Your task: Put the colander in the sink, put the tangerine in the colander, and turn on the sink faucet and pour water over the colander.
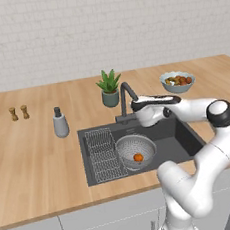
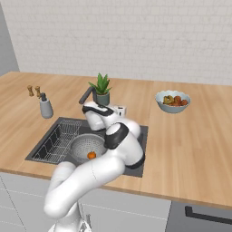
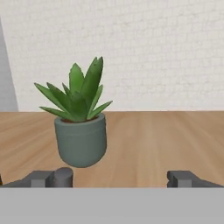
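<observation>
The round silvery-grey perforated metal colander (image 1: 135,152) sits in the large dark grey rectangular sink (image 1: 190,140), just beside the flat wire rack (image 1: 104,155) that fills the basin's left end. Inside the colander lies the small bright orange tangerine (image 1: 138,157), on the side toward the counter's front edge. Near the far right corner of the wooden counter (image 1: 36,160), a pale blue-rimmed bowl (image 1: 177,82) holds mixed reddish and green fruit.

The dark grey slim faucet (image 1: 126,100) rises from the sink's back edge; its arched neck seems to reach forward over the basin, though my hand hides part of it. My pincer (image 3: 118,178) hangs spread wide, close by the faucet, pinching nothing, facing the potted green plant (image 3: 80,120)
</observation>
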